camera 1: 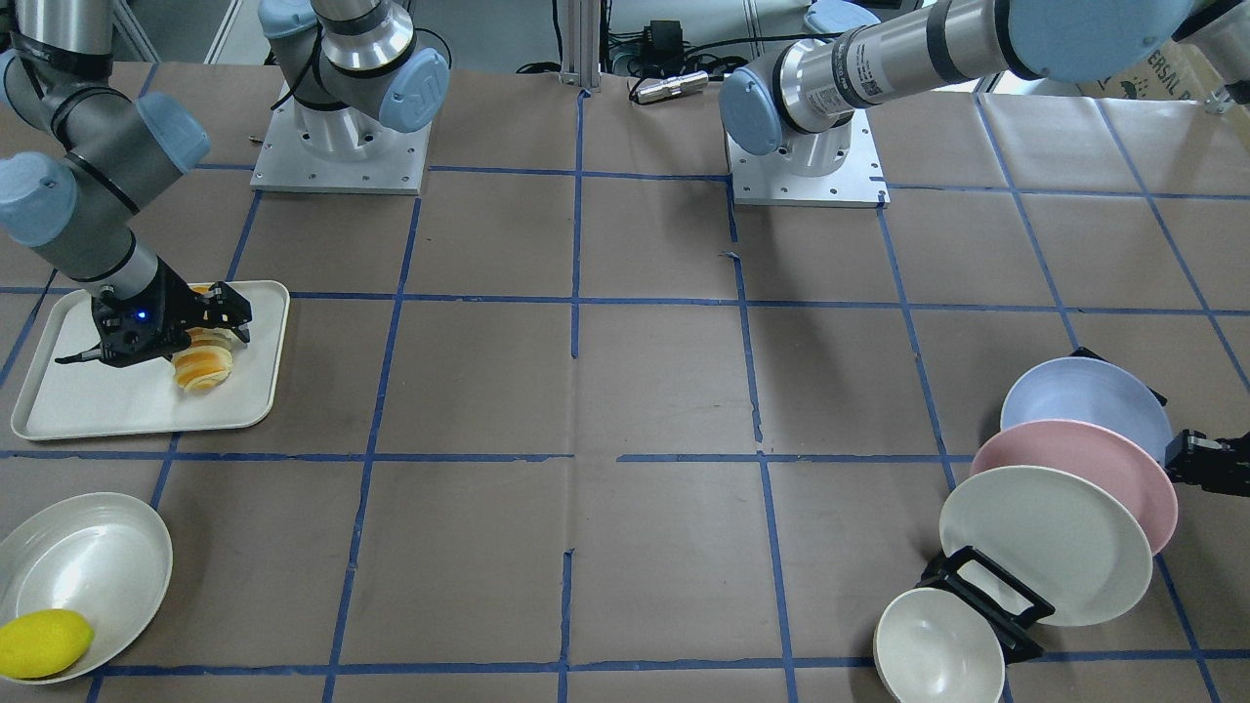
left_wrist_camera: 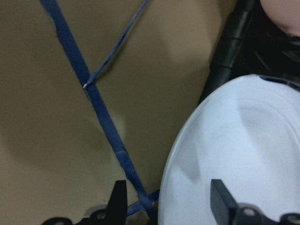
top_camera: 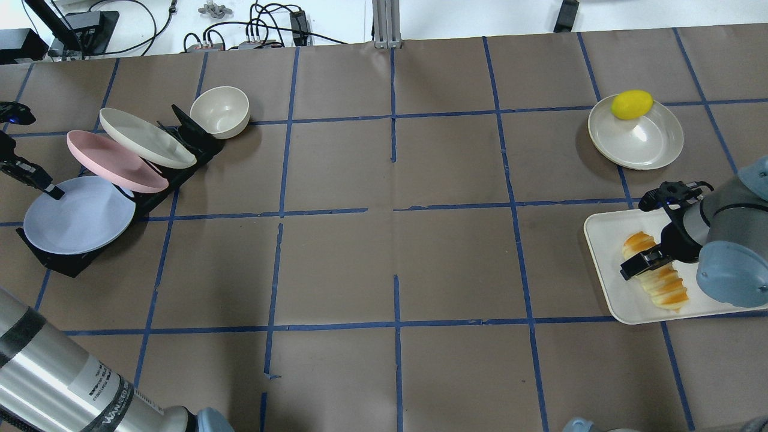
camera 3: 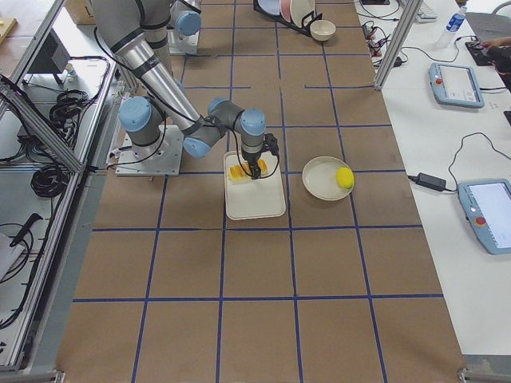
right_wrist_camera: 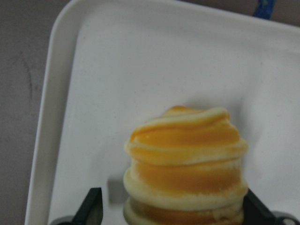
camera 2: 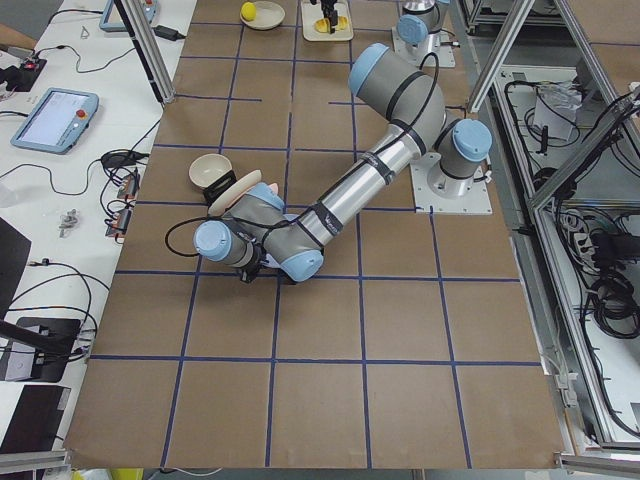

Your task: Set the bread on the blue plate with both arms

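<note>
Right pincer point(right_wrist_camera: 174, 208) astride bread point(right_wrist_camera: 185, 154), mostly cropped; left pincer point(left_wrist_camera: 168, 201) cropped too

- Left arm point(camera 2: 350, 195): stretched out low to the left; left gripper point(left_wrist_camera: 168, 201) angled down, jaws apart.
- Right arm point(camera 1: 88, 156): bent, at right; right gripper point(right_wrist_camera: 172, 208) lowered, jaws spread wide.

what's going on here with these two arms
Two robot arms are setting up to put bread on a plate. The right hand is down at the cream tray, open, with its fingers either side of the bread, which lies on the tray. The left hand is closing at the blue plate, with the rim between its fingers. The plate leans in the black rack. Nothing looks lifted yet.
</note>
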